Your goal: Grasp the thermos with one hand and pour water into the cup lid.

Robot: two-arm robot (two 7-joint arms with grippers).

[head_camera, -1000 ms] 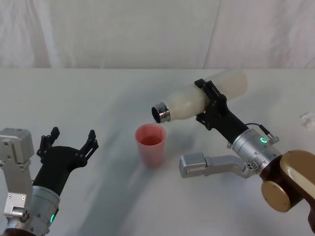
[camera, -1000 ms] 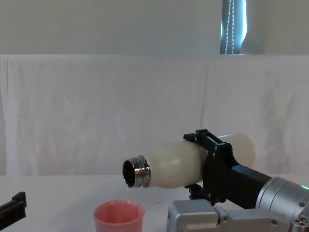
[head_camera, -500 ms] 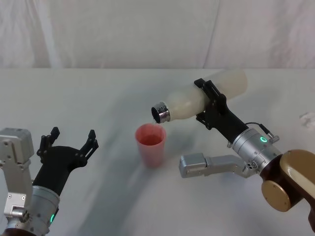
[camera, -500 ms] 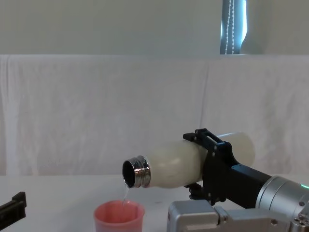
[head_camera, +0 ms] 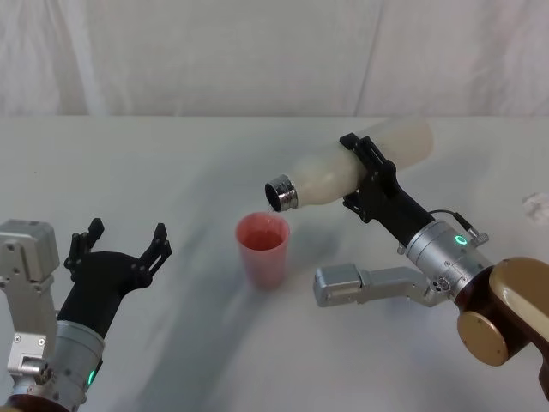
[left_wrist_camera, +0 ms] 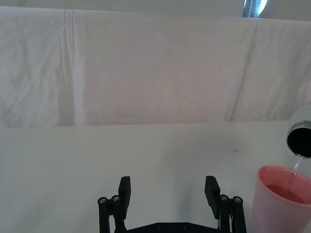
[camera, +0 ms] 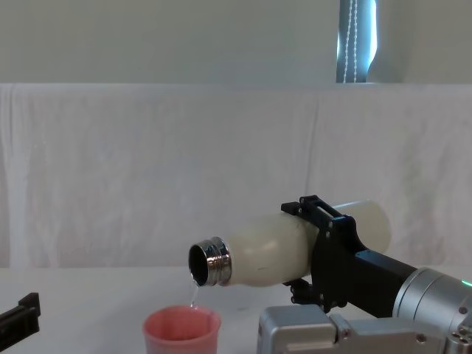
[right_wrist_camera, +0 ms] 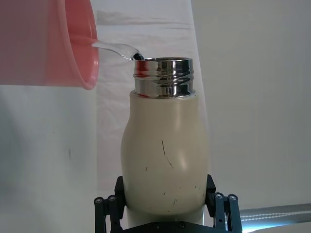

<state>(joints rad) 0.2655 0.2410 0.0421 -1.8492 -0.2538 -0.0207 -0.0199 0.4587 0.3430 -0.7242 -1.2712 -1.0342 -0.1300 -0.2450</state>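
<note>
right hand (head_camera: 367, 176) holds thermos (head_camera: 343, 176) tipped over cup lid (head_camera: 263, 250).

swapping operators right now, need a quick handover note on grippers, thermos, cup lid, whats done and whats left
Right gripper: shut on the thermos, held tilted, steel neck down over the cup lid.
Left gripper: open, idle at the table's near left.
Cup lid: upright on the table, partly filled.
Done: grasp and tilt; a thin stream is running into the lid.
Left: finish pouring, right the thermos, set it down.
</note>
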